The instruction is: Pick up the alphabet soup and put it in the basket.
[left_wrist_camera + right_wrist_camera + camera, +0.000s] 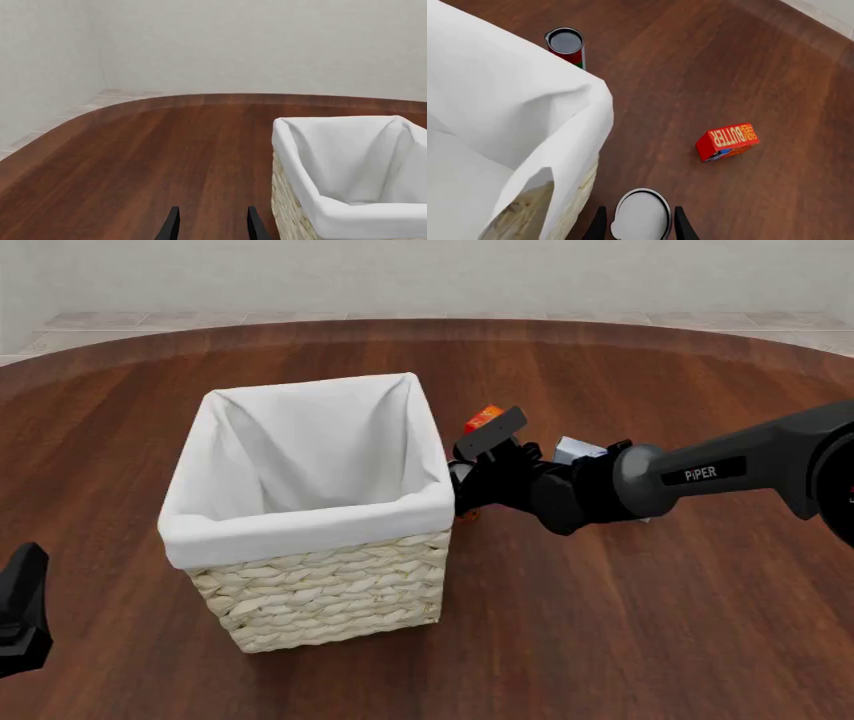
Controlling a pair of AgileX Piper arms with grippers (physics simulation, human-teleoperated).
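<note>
The alphabet soup (641,216) shows its silver top in the right wrist view, close beside the basket's wall. My right gripper (640,227) is open, with one finger on each side of the can. In the front view my right gripper (462,500) is at the right side of the basket (300,531), near its rim, and hides the can. The basket's white liner also shows in the right wrist view (514,100) and the left wrist view (360,220). My left gripper (212,227) is open and empty over bare table, to the left of the basket.
A red butter box (727,141) lies beyond the soup can and also shows in the front view (483,420). A second can with a dark top and a red label (566,44) stands past the basket's corner. A pale box (577,449) peeks out behind my right arm.
</note>
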